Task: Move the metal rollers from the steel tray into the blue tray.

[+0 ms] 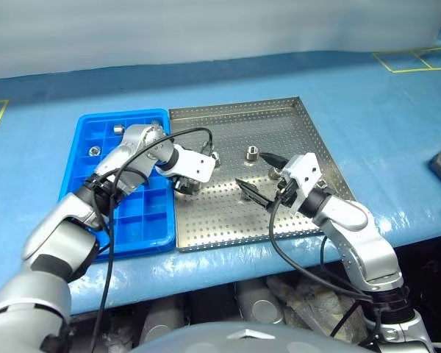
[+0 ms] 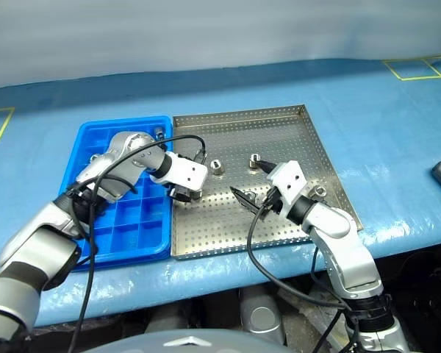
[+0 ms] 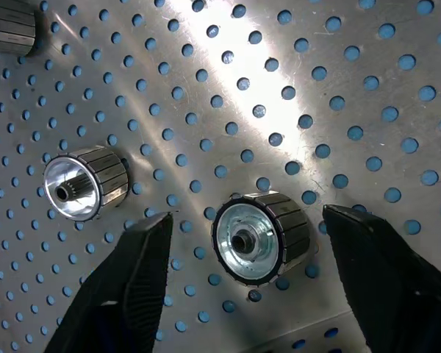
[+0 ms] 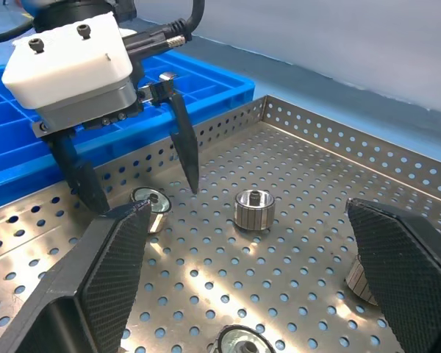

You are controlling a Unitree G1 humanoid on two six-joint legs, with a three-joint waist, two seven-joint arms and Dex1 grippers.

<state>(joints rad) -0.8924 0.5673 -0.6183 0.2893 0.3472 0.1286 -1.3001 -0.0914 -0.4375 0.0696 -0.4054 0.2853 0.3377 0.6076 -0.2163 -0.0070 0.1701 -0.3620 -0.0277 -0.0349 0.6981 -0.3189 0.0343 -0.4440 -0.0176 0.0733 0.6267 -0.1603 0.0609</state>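
Steel tray [image 1: 294, 125] holding several rollers; left gripper [image 3: 242, 243] spread wide astride one roller [image 3: 261, 235] near the tray's left edge, not clamping. Right gripper [image 1: 254, 176] released, mid-tray. Blue tray [image 1: 88, 136] alongside, three rollers [image 1: 94, 151] inside.

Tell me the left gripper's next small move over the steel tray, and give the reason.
Probably ease down a little and close. The left gripper is open, its fingers standing either side of a metal roller that lies on the steel tray between them, not yet gripped. Closing there should take it without disturbing the second roller nearby.
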